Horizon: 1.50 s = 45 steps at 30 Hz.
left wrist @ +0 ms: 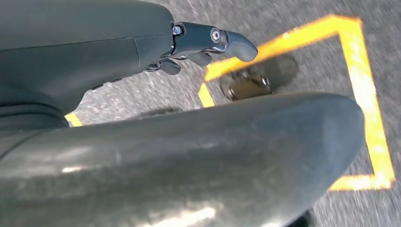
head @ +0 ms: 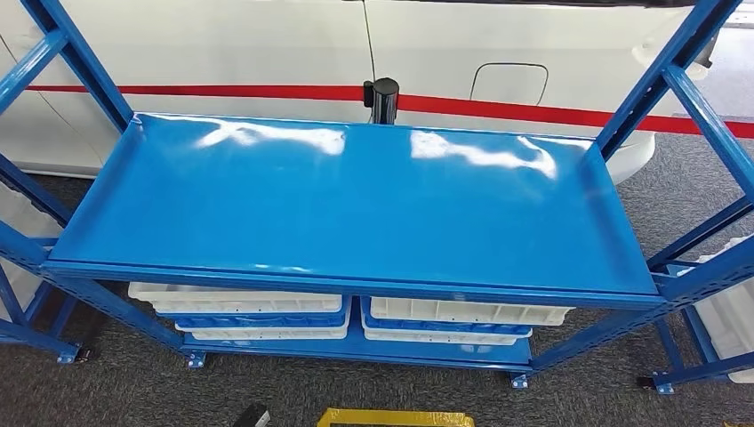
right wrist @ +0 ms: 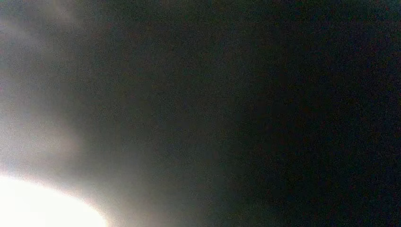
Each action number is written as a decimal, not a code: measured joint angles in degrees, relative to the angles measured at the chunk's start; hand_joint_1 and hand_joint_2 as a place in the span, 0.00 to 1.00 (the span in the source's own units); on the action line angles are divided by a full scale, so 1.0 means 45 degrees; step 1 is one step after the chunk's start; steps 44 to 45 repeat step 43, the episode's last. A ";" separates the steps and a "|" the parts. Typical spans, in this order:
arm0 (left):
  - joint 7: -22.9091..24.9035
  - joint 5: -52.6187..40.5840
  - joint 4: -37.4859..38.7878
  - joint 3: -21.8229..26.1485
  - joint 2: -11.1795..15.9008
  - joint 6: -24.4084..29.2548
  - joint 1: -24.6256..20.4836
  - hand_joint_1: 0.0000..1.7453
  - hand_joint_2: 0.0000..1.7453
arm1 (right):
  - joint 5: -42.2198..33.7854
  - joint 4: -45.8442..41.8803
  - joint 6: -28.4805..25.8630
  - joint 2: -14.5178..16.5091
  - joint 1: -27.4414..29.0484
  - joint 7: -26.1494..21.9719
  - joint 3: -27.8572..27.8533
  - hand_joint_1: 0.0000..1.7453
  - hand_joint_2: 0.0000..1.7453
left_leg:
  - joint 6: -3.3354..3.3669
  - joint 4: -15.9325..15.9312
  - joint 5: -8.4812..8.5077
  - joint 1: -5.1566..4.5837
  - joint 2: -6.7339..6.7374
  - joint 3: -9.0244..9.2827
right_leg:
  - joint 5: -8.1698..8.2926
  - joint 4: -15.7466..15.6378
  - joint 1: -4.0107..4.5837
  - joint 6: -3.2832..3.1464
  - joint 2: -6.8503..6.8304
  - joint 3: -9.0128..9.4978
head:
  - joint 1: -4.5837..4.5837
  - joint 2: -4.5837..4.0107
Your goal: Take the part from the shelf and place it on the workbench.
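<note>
A blue metal shelf (head: pixel 356 205) stands right in front of me in the head view, its glossy top board reflecting the lights. On the low board under it lie stacked white trays, one stack on the left (head: pixel 236 301) and one on the right (head: pixel 467 311); what they hold is hidden. In the left wrist view my left hand (left wrist: pixel 208 42) hangs over grey carpet with its dark fingers loosely extended and nothing in them. The right wrist view is a dark blur with a bright patch in one corner.
Behind the shelf are a white vehicle body and a red barrier belt on a black post (head: pixel 384 98). Blue uprights (head: pixel 84 67) frame both sides. Yellow floor tape (head: pixel 396 416) marks the carpet near my feet, and yellow floor tape (left wrist: pixel 369 109) lies below my left hand.
</note>
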 joint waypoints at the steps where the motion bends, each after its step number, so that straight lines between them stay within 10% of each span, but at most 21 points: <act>1: 0.0153 -0.0040 0.0000 -0.0002 -0.0002 0.0251 -0.0004 0.00 1.00 | -0.0001 0.0000 -0.0022 0.0000 -0.0010 0.0038 0.0000 0.00 0.00 | 0.0019 -0.0007 -0.0110 -0.0028 -0.0024 0.0114 | -0.0253 0.0345 0.0011 -0.0038 0.0000 -0.0459 | -0.0004 0.0000; 2: 0.0279 -0.0080 0.0000 -0.0010 -0.0004 0.0477 0.0003 0.00 1.00 | -0.0002 0.0000 -0.0053 0.0000 -0.0005 0.0073 0.0000 0.00 0.00 | 0.0036 -0.0009 -0.0224 -0.0066 -0.0058 0.0252 | -0.0248 0.0289 0.0031 -0.0004 0.0000 -0.0721 | -0.0001 0.0000; 4: 0.0437 -0.0155 0.0000 -0.0039 -0.0022 0.0834 0.0022 0.00 0.50 | -0.0003 0.0000 -0.0126 -0.0004 0.0024 0.0143 -0.0001 0.00 0.00 | 0.0058 -0.0024 -0.0452 -0.0156 -0.0117 0.0577 | 0.0719 -0.0953 0.0135 0.0153 -0.0007 -0.0738 | 0.0001 0.0000; 6: 0.0527 -0.0216 0.0005 -0.0087 -0.0091 0.1145 0.0030 0.00 0.00 | -0.0003 0.0000 -0.0214 -0.0038 0.0053 0.0205 -0.0009 0.00 0.00 | 0.0039 -0.0037 -0.0648 -0.0232 -0.0163 0.0821 | 0.1914 -0.2351 0.0314 0.0021 0.0006 -0.0569 | -0.0023 0.0000; 10: 0.0620 -0.0249 -0.0002 -0.0174 -0.0170 0.1423 0.0006 0.00 0.00 | -0.0001 0.0000 -0.0373 -0.0046 0.0013 0.0292 -0.0017 0.00 0.00 | 0.0030 -0.0106 -0.0818 -0.0274 -0.0165 0.0974 | 0.2557 -0.2988 0.0449 -0.0415 0.0051 -0.0224 | -0.0016 0.0000; 12: 0.0639 -0.0247 0.0000 -0.0182 -0.0177 0.1429 0.0023 0.00 0.50 | 0.0007 0.0000 -0.0401 -0.0044 0.0020 0.0319 -0.0019 0.00 0.00 | 0.0120 -0.0165 -0.0832 -0.0277 -0.0133 0.1095 | 0.2599 -0.3027 0.0448 -0.0379 0.0073 -0.0155 | -0.0021 0.0000; 14: 0.0645 -0.0245 -0.0002 -0.0185 -0.0182 0.1429 0.0008 0.00 1.00 | 0.0017 0.0000 -0.0430 -0.0049 -0.0003 0.0332 -0.0019 0.00 0.50 | 0.0109 -0.0204 -0.0849 -0.0277 -0.0127 0.1130 | 0.2585 -0.3028 0.0451 -0.0387 0.0080 -0.0139 | -0.0023 0.0000; 16: 0.0641 -0.0203 -0.0010 -0.0193 -0.0177 0.1399 0.0003 0.00 1.00 | -0.0042 -0.0002 -0.0472 -0.0052 -0.0012 0.0368 -0.0010 0.00 1.00 | 0.0094 -0.0237 -0.0865 -0.0277 -0.0127 0.1145 | 0.2569 -0.3032 0.0452 -0.0408 0.0082 -0.0139 | -0.0025 0.0000; 30: 0.0519 0.1368 -0.0550 -0.0899 0.0254 0.0969 0.1038 0.00 1.00 | -0.4848 -0.0712 -0.0213 -0.0477 0.0760 0.0112 0.2419 0.00 1.00 | 0.0029 -0.0279 -0.0844 -0.0273 -0.0128 0.1174 | 0.2551 -0.3024 0.0459 -0.0454 0.0080 -0.0113 | -0.0018 0.0000; 31: 0.0505 0.1492 -0.0611 -0.0960 0.0303 0.0952 0.1133 0.00 0.75 | -0.5250 -0.0782 -0.0181 -0.0521 0.0829 0.0069 0.2658 0.00 1.00 | 0.0029 -0.0279 -0.0844 -0.0278 -0.0128 0.1176 | 0.2552 -0.3024 0.0454 -0.0454 0.0079 -0.0111 | -0.0018 0.0000; 34: 0.0471 0.1843 -0.0778 -0.1130 0.0440 0.0905 0.1391 0.00 0.00 | -0.6398 -0.0981 -0.0107 -0.0631 0.1025 -0.0044 0.3349 0.00 0.25 | 0.0030 -0.0279 -0.0844 -0.0297 -0.0128 0.1177 | 0.2552 -0.3024 0.0434 -0.0453 0.0078 -0.0108 | -0.0018 0.0000; 35: 0.0459 0.1955 -0.0834 -0.1189 0.0487 0.0894 0.1473 0.00 0.00 | -0.6780 -0.1046 -0.0086 -0.0667 0.1087 -0.0085 0.3579 0.00 0.00 | 0.0030 -0.0279 -0.0844 -0.0303 -0.0128 0.1178 | 0.2552 -0.3024 0.0427 -0.0453 0.0079 -0.0109 | -0.0019 0.0000; 45: 0.0358 0.2842 -0.1310 -0.1635 0.0857 0.0772 0.2142 0.00 0.00 | -0.9702 -0.1572 0.0130 -0.0955 0.1576 -0.0385 0.5399 0.00 0.00 | 0.0032 -0.0279 -0.0846 -0.0321 -0.0128 0.1178 | 0.2551 -0.3027 0.0411 -0.0452 0.0079 -0.0108 | -0.0017 0.0002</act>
